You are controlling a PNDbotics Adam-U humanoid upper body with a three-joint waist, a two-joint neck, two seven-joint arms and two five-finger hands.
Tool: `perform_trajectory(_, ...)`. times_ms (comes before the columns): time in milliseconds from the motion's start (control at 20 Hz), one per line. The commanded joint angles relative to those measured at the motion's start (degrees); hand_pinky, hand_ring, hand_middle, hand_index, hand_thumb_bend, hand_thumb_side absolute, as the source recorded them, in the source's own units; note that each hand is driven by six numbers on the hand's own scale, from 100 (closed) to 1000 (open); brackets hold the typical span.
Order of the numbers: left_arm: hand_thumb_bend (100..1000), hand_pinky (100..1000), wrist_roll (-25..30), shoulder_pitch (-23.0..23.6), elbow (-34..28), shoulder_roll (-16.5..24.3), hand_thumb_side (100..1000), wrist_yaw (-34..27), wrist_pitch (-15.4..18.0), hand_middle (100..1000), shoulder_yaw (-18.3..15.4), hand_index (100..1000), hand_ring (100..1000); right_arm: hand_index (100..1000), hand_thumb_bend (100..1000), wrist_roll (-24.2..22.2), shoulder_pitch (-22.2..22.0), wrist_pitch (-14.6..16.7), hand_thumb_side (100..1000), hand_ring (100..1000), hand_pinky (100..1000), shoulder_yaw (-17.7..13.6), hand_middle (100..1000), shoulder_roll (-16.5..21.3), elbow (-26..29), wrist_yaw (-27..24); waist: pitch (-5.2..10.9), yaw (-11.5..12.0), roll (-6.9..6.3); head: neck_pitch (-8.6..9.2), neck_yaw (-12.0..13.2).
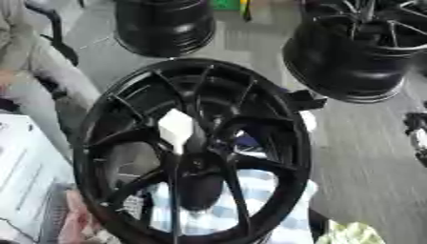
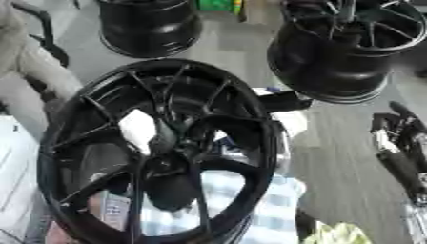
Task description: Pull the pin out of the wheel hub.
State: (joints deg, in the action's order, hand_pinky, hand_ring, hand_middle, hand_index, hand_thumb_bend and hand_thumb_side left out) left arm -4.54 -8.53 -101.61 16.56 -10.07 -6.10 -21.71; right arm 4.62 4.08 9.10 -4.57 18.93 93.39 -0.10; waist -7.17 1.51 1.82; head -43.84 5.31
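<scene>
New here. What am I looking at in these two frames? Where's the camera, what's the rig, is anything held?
Both pictures are one moment, taken by the two eyes of a stereo camera in a humanoid robot's head, looking down. In the middle is a black wheel, tilted, over a blue checked cloth. A white piece sits by its hub; I cannot tell whether it is the pin. Two more black rims stand behind. The black-and-silver part at the right edge is probably the robot's right hand, apart from the wheel. Nothing is visibly held. The left hand is out of view.
</scene>
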Motion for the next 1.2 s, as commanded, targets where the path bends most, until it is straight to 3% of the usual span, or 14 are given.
perform_trajectory(50,337,765,0.7,-0.5,-0.7,1.0,619,0.6,0.1,811,0.1,765,786,938,100,0.0,0.8,0.1,464,808,805,-0.6,739,0.8,0.9,-0.2,0.40,0.0,-0.10,-0.28,0.8)
perform_trajectory(450,336,765,2.3,-0.9,-0.8,1.7,616,1.4,0.4,811,0.5,764,786,937,100,0.0,0.8,0.1,463,807,805,-0.6,738,0.9,0.9,-0.2,0.29,0.0,-0.15,-0.28,0.5)
perform_trajectory(650,369,769,4.2,-2.7,-1.8,5.6,571,3.4,2.7,824,1.6,778,806,937,100,-0.1,0.9,0.0,462,807,805,-0.5,738,1.1,0.8,-0.1,0.29,-0.2,-0.30,-0.28,0.6)
perform_trajectory(850,414,774,9.5,-7.8,-2.3,17.7,503,8.0,10.6,813,6.3,786,800,937,100,-0.3,0.8,0.0,461,807,805,-0.3,738,1.5,0.7,0.0,0.45,-0.6,-0.68,-0.28,0.8)
perform_trajectory(1000,459,785,15.9,-13.4,0.7,28.7,487,11.4,20.2,800,12.9,792,795,936,100,-0.6,0.8,0.0,461,807,805,0.0,738,1.8,0.6,0.0,0.74,-1.2,-1.04,-0.28,0.9)
perform_trajectory(1200,533,793,26.7,-21.9,6.7,39.7,479,13.9,32.2,780,22.9,802,780,937,100,-1.2,0.8,0.0,462,807,806,0.5,738,2.0,0.5,0.0,1.16,-2.2,-1.31,-0.28,1.4)
